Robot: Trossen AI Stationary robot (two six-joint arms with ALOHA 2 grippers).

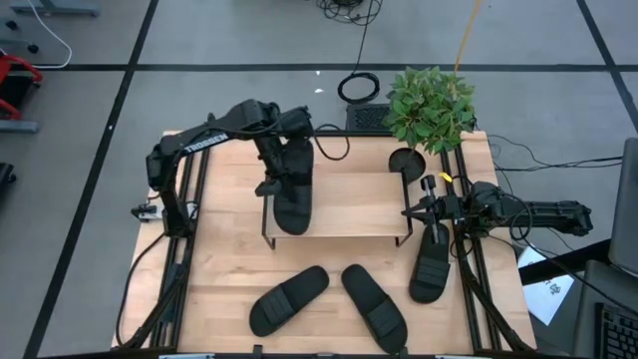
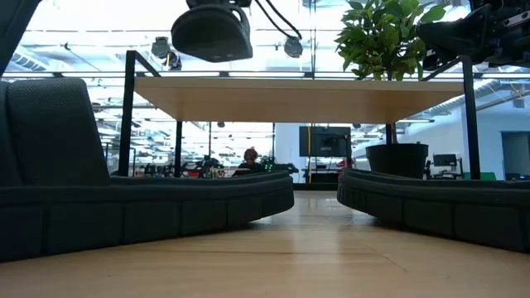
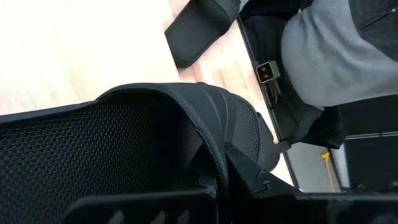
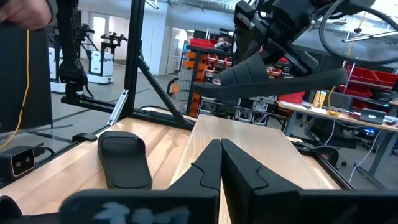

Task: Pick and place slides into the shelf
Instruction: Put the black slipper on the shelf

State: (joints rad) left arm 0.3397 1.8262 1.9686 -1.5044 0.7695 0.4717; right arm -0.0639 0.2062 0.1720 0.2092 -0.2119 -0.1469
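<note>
My left gripper (image 1: 273, 176) is shut on a black slide (image 1: 293, 194) that hangs over the left part of the light-wood shelf (image 1: 349, 214). In the low view this slide (image 2: 211, 33) sits above the shelf board (image 2: 298, 98) without touching it. Two more slides (image 1: 289, 299) (image 1: 374, 301) lie flat on their soles near the table's front edge. A further slide (image 1: 430, 267) lies at the right. My right gripper (image 1: 411, 211) waits shut beside the shelf's right end, holding nothing. My left gripper holds the slide by its ribbed strap (image 3: 231, 124), pinched between the two fingers (image 3: 255, 177) at the strap's edge. The fingers come slanting down from the far left. The slide (image 4: 280, 73) is lifted clear, roughly level, sole down, above the shelf top.
A potted plant (image 1: 431, 108) stands at the shelf's far right corner. Black frame rails (image 1: 189, 229) (image 1: 471, 269) run along both table sides. Cables (image 1: 357, 88) lie behind the table. The shelf's right half is bare wood.
</note>
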